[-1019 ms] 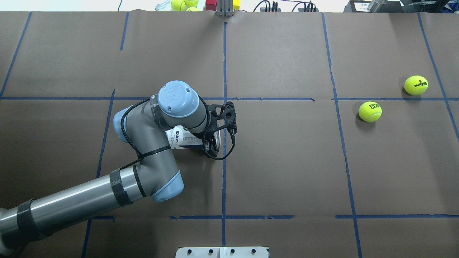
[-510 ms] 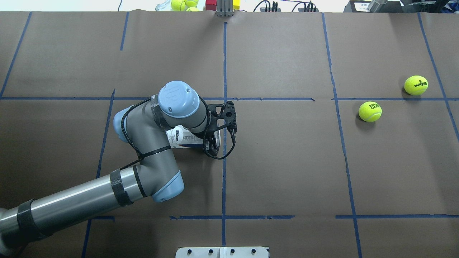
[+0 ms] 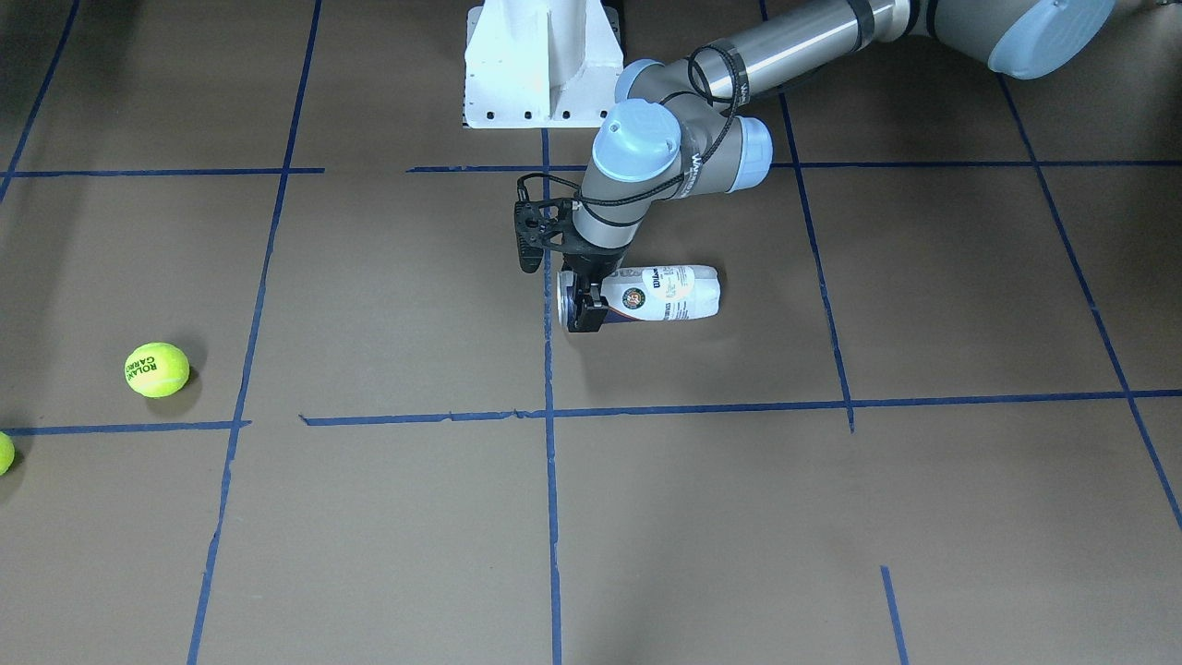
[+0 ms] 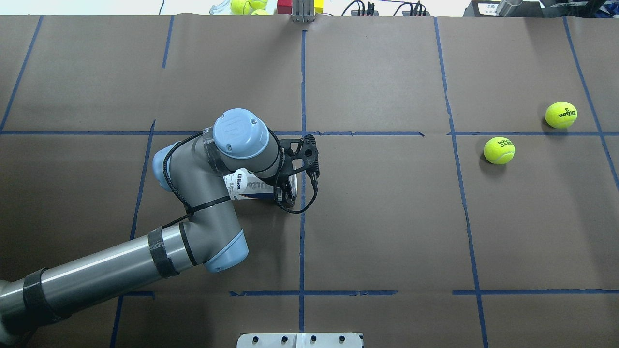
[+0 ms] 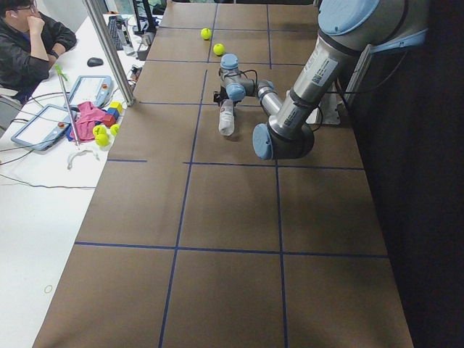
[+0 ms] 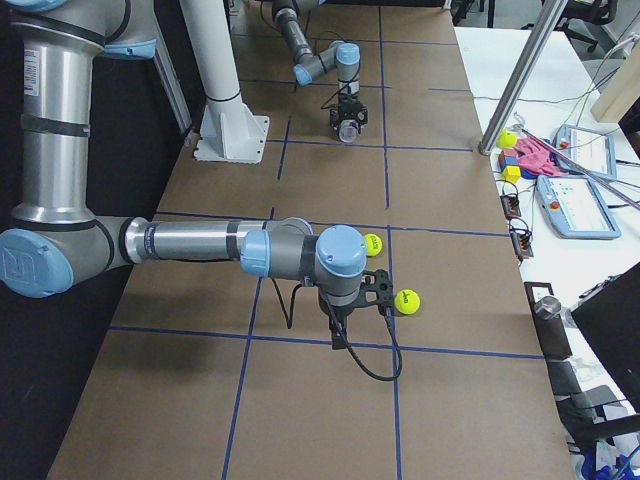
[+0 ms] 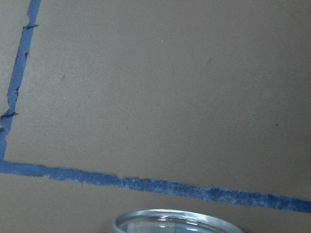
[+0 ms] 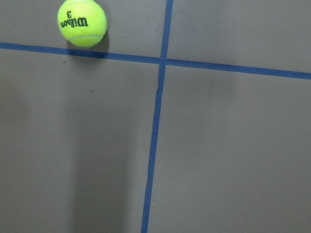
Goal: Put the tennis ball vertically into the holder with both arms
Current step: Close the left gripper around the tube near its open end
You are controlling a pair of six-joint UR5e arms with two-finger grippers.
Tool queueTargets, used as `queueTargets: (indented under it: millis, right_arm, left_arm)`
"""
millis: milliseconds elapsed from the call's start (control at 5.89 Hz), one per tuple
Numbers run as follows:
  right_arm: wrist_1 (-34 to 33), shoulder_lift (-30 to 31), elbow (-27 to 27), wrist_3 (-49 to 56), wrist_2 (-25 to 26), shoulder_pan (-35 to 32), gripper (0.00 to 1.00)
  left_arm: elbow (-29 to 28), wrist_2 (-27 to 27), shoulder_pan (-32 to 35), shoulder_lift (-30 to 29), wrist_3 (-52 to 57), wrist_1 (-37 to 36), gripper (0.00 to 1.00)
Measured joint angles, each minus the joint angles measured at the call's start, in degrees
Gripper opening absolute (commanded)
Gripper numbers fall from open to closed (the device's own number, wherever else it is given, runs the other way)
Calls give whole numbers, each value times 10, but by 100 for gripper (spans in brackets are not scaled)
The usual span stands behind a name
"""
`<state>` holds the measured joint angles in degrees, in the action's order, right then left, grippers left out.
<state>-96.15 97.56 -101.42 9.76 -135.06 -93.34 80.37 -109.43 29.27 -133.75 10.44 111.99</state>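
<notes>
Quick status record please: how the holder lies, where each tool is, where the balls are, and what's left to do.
holder: on its side on the table, open end toward the robot's right
left tool: down at the holder's open end, fingers on either side; grip not confirmable
right tool: above the table near the balls; open or shut cannot be told
Roland Garros ball: loose on the table
Wilson 3 ball: loose on the table, apart from the other
remaining: holder not upright, both balls outside it
</notes>
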Motion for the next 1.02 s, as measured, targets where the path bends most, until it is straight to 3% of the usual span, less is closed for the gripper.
queueTargets:
  millis: [1019]
  right_arm:
    - [0, -1, 3, 0, -2, 0, 100]
  left_arm:
    - [4, 13, 0, 5, 0, -3, 73]
